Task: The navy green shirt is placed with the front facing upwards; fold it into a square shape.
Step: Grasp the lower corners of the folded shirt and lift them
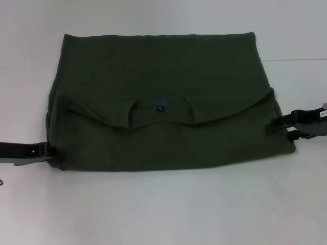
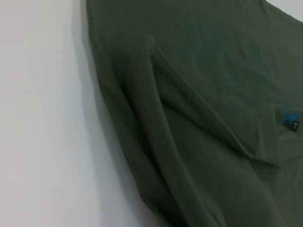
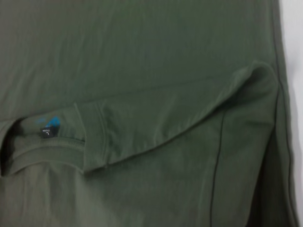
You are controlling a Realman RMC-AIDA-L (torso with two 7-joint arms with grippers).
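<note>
The dark green shirt lies flat on the white table, folded into a wide block. Its collar edge is turned over toward me, so the round collar and the blue-and-black label sit in the middle. The label also shows in the left wrist view, and in the right wrist view the label lies inside the collar. My left gripper rests low at the shirt's near left corner, touching the cloth edge. My right gripper is at the shirt's right edge, open, with one finger on the cloth and the other beside it.
The white table surrounds the shirt on all sides. A thin line runs across the table at the far right. The folded-over flap stands slightly raised at both side edges.
</note>
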